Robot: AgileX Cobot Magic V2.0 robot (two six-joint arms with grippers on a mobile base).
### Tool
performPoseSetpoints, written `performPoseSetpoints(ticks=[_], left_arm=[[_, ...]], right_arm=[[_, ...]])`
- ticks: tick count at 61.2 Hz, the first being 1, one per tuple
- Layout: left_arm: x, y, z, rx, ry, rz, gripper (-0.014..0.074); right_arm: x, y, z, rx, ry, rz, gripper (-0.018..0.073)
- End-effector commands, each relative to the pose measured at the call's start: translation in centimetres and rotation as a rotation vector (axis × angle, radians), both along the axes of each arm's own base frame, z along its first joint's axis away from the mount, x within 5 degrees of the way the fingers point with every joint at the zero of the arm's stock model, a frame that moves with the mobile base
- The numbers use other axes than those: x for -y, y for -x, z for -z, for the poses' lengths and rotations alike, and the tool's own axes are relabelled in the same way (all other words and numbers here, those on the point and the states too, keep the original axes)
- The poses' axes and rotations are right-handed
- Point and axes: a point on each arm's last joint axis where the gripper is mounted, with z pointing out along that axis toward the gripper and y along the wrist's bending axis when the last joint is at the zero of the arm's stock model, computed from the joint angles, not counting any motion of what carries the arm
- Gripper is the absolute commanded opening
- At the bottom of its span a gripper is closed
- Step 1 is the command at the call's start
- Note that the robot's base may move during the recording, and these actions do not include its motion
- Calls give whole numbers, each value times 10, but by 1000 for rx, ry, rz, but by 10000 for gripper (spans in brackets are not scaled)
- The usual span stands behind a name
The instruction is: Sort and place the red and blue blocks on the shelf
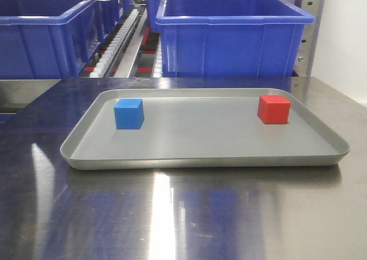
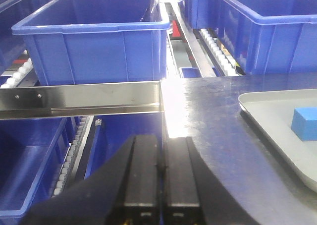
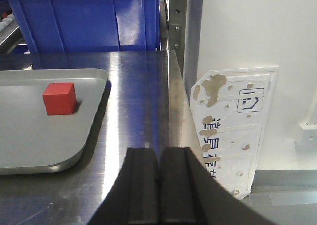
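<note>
A blue block (image 1: 129,113) sits on the left of the flat grey tray (image 1: 200,157), and a red block (image 1: 273,109) sits on its right. The blue block also shows in the left wrist view (image 2: 304,124), the red block in the right wrist view (image 3: 59,98). My left gripper (image 2: 162,138) is shut and empty, near the table's left edge, before the shelf's steel front rail (image 2: 79,99). My right gripper (image 3: 159,150) is shut and empty, over the tabletop right of the tray (image 3: 29,145). Neither gripper shows in the front view.
Big blue bins (image 1: 229,34) stand on the shelf behind the table, with white roller tracks (image 1: 117,39) between them. More blue bins (image 2: 94,34) sit behind and below the rail. A white labelled plate (image 3: 233,126) leans by the table's right edge.
</note>
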Motion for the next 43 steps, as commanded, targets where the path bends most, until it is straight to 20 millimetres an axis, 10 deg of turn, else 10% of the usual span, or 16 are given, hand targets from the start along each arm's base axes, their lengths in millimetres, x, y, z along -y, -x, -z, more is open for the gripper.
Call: performPoseSetpoints(ticks=[1,43], left_arm=[[-1,-2,5,41,21,-15,147],[-1,-2,5,41,21,-15,147]], right_arm=[[1,0,-9,104,13,9,60],[2,-21,-57,96,10,11,60]])
